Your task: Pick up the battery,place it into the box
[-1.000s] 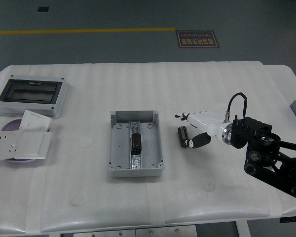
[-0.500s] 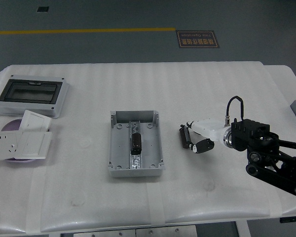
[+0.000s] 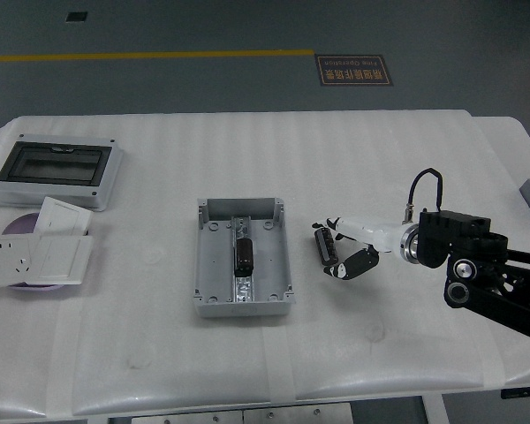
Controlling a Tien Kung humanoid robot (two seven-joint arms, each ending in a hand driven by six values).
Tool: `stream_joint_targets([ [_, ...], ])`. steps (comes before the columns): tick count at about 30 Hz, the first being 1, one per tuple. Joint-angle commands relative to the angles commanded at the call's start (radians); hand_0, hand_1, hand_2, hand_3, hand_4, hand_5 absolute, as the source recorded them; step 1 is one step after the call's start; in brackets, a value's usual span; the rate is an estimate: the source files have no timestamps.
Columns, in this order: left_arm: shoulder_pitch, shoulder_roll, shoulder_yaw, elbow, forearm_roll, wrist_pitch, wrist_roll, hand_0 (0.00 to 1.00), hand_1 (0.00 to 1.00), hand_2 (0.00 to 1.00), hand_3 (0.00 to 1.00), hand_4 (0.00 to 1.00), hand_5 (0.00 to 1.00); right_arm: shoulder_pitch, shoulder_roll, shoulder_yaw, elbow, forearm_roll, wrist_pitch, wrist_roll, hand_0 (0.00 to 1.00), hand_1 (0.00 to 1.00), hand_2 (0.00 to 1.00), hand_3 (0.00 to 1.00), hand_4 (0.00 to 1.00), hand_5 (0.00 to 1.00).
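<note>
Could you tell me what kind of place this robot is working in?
Probably a lab or industrial test floor: a white table stands on grey flooring with a yellow floor line and a floor sign, and electrical parts lie on it, a grey junction box and a wall socket plate.

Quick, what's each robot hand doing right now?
Left hand: not in view.
Right hand: fingers closed around the black battery, just right of the grey box.

A lab: white table (image 3: pixel 247 150); yellow floor line (image 3: pixel 150 56).
</note>
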Motion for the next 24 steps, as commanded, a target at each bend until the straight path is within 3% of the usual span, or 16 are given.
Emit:
stream_joint_targets([
  [12, -0.001, -0.001, -0.006, 0.0, 0.009, 0.001, -0.003, 0.648, 0.583, 0.489, 0.553, 0.413, 0.002, 0.009, 0.033, -0.015, -0.076, -0.044, -0.028, 0.007, 0.907, 0.819, 0.979, 0.998, 0.697, 0.275],
  [20, 0.0, -0.001, -0.004, 0.0, 0.005, 0.003, -0.004, 0.648, 0.583, 0.49, 0.553, 0.413, 0.002, 0.014, 0.037, -0.04, -0.088, -0.112, -0.058, 0.012, 0.891, 0.809, 0.966, 0.998, 0.709, 0.269],
  [21, 0.0, -0.001, -0.004, 0.0, 0.004, 0.003, -0.004, 0.648, 0.583, 0.49, 0.555, 0.415, 0.002, 0.015, 0.037, -0.045, -0.088, -0.117, -0.061, 0.013, 0.871, 0.764, 0.863, 0.993, 0.701, 0.268],
  [24, -0.001, -0.001, -0.005, 0.0, 0.004, 0.004, -0.004, 0.648, 0.583, 0.49, 0.555, 0.415, 0.002, 0.016, 0.037, -0.062, -0.085, -0.13, -0.071, 0.015, 0.871, 0.764, 0.863, 0.993, 0.701, 0.268],
])
